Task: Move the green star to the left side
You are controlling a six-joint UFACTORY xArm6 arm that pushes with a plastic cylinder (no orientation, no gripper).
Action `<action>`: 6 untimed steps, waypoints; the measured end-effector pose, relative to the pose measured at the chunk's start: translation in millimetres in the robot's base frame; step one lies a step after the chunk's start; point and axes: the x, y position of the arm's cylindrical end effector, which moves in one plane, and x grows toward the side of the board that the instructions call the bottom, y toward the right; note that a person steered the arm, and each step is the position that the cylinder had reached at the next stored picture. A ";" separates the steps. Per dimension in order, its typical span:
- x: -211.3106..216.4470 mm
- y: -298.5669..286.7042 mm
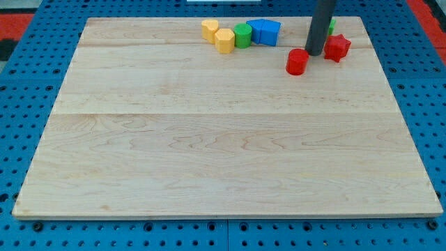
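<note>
The green star (pixel 331 26) is mostly hidden behind my rod at the view's top right; only a small green edge shows. My tip (pixel 314 53) rests on the board just below it, between a red cylinder (pixel 297 61) on its left and a red star (pixel 337 47) on its right. The tip is close to both red blocks; I cannot tell whether it touches them.
A row of blocks lies along the top edge of the wooden board (pixel 209 139): two yellow blocks (pixel 210 29) (pixel 224 40), a green cylinder (pixel 242 34) and two blue blocks (pixel 265 31). A blue pegboard surrounds the board.
</note>
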 end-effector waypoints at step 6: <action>-85.6 37.1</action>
